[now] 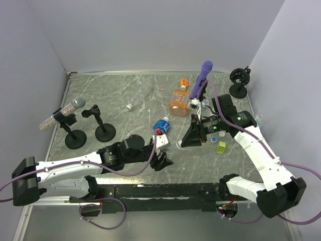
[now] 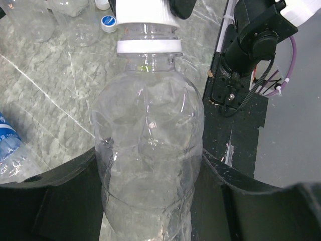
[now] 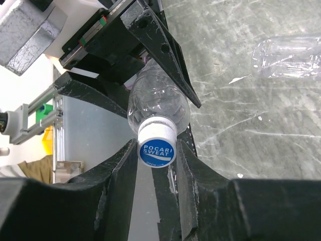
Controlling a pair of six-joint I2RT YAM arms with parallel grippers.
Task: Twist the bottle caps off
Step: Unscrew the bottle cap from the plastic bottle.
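A clear plastic bottle point(image 2: 148, 150) hangs above the table between my two arms. My left gripper point(image 2: 148, 206) point(image 1: 163, 152) is shut on its body, one black finger pressing each side. The bottle's white cap point(image 3: 156, 148), with a blue printed top, sits between the fingers of my right gripper point(image 3: 156, 163) point(image 1: 187, 141), which is shut on it. The same cap point(image 2: 146, 12) shows at the top of the left wrist view. A blue-labelled bottle point(image 1: 161, 123) and a squarish orange bottle point(image 1: 178, 102) lie further back on the table.
A purple stick point(image 1: 202, 75) leans at the back right. A loose blue cap point(image 1: 214, 140) and a yellow-green block point(image 1: 220, 147) lie by the right arm. Black stands point(image 1: 105, 132) point(image 1: 75, 136) point(image 1: 239, 80) rise left and back right. Another clear bottle point(image 3: 291, 55) lies on the marble.
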